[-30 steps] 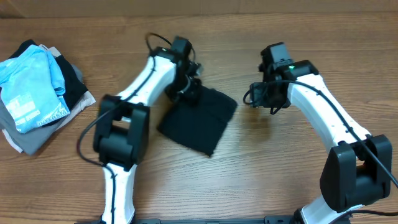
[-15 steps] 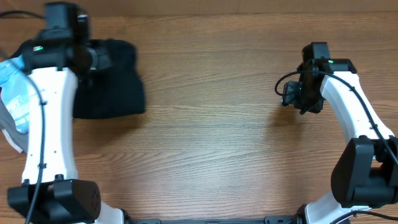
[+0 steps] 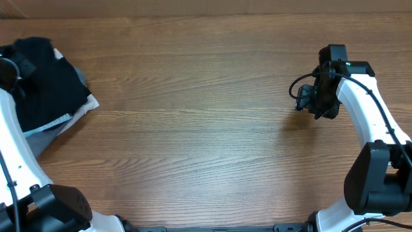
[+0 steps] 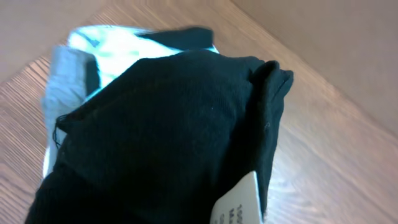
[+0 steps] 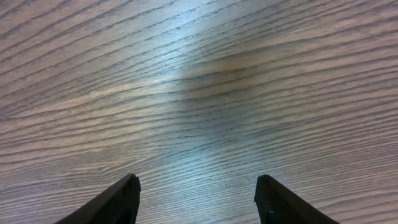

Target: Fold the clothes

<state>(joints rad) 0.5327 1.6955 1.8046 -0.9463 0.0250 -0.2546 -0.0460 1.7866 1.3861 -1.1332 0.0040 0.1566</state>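
A folded black garment (image 3: 48, 87) is held up over the clothes pile (image 3: 74, 115) at the far left of the table. My left gripper (image 3: 9, 69) is at the garment's left edge, by the frame's edge. In the left wrist view the black garment (image 4: 168, 130) fills much of the frame and covers the fingers; a white label (image 4: 239, 202) shows at the bottom. The gripper appears shut on it. A light blue garment (image 4: 118, 43) and a grey one (image 4: 62, 78) lie beneath. My right gripper (image 3: 315, 103) is open and empty over bare wood (image 5: 196, 180).
The wooden table (image 3: 206, 129) stretches between the two arms. The pile sits close to the table's left edge. The right arm's cable loops beside its wrist (image 3: 301, 87).
My left arm has carried the black garment from the table's middle far to the left, to above the clothes pile. My right arm has drawn back to the right and now holds still.
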